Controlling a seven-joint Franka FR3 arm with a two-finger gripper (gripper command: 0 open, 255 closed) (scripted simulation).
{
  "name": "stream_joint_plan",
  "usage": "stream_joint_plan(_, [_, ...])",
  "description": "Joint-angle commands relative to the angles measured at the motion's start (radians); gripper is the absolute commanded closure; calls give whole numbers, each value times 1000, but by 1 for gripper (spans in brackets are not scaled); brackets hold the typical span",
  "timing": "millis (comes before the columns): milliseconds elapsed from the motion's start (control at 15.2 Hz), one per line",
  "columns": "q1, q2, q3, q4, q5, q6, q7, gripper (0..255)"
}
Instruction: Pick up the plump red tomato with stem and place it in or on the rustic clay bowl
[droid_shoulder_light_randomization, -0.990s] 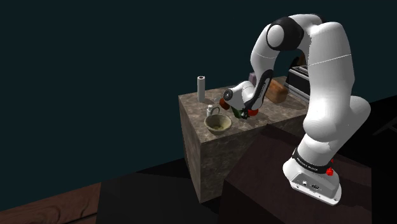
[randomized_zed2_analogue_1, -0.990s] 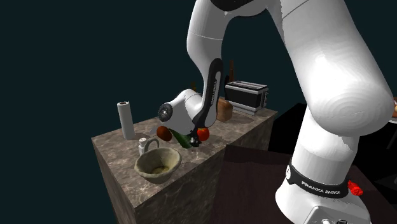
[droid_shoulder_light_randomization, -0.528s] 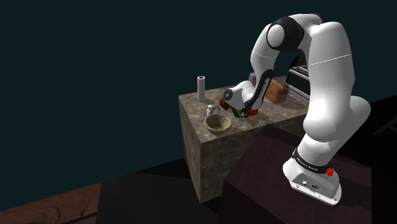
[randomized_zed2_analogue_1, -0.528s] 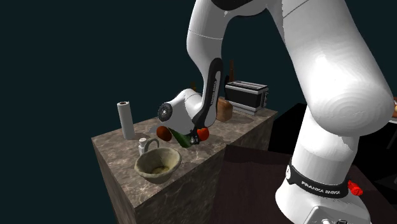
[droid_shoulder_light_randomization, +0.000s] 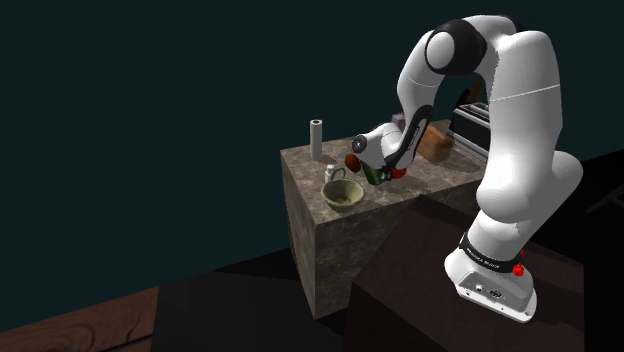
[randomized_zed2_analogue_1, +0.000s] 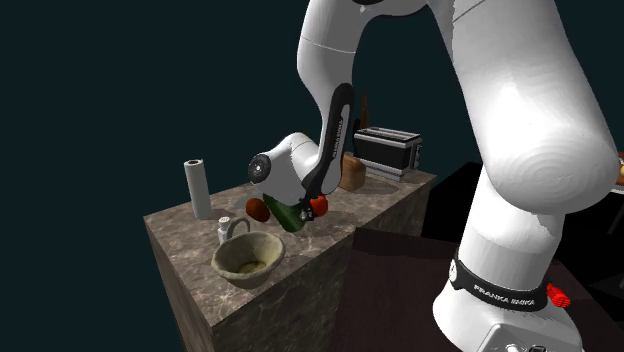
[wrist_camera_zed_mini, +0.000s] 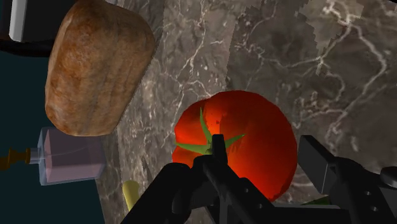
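**Wrist view: tomato not yet clasped between the fingers, bowl not yet reached**

1. Tool. In the wrist view I find the gripper (wrist_camera_zed_mini: 266, 151) open over the red tomato (wrist_camera_zed_mini: 238, 143). One black finger lies across the fruit beside its green star-shaped stem, and the other stands clear of its far flank. I record it as reaching for the tomato.

2. Task item. In the second exterior view the tomato (randomized_zed2_analogue_1: 318, 206) sits at the tip of the gripper (randomized_zed2_analogue_1: 316, 212), low down at the stone-patterned counter (randomized_zed2_analogue_1: 385, 205). I cannot tell whether it clears the surface. A green cucumber (randomized_zed2_analogue_1: 287, 217) lies just beside the tomato, with a reddish-brown round item (randomized_zed2_analogue_1: 257, 209) beyond that.

3. Target. The rough beige bowl (randomized_zed2_analogue_1: 247, 258) stands near the counter's front corner, toward the second exterior view's left of the tomato and apart from it. Nothing red is in the bowl. A small white shaker (randomized_zed2_analogue_1: 225, 228) stands just behind its rim.

4. Shoulder view. The arm bends down to the counter (droid_shoulder_light_randomization: 445, 172). The gripper (droid_shoulder_light_randomization: 387, 172) and tomato (droid_shoulder_light_randomization: 399, 172) are to the right of the bowl (droid_shoulder_light_randomization: 342, 193) and a little behind it.

5. Other items noted. A paper towel roll (randomized_zed2_analogue_1: 197, 187) stands upright at the back edge. A brown loaf (wrist_camera_zed_mini: 95, 67) lies near the tomato. A toaster (randomized_zed2_analogue_1: 388, 150) stands behind the loaf. A clear bottle of pinkish liquid (wrist_camera_zed_mini: 70, 162) is seen past the counter's edge.
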Motion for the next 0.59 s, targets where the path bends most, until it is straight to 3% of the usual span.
stream_joint_plan(0, [-1,-30,2,-13,14,-5,-22,255])
stream_joint_plan(528, [-6,-145,10,-59,69,-28,-111,255])
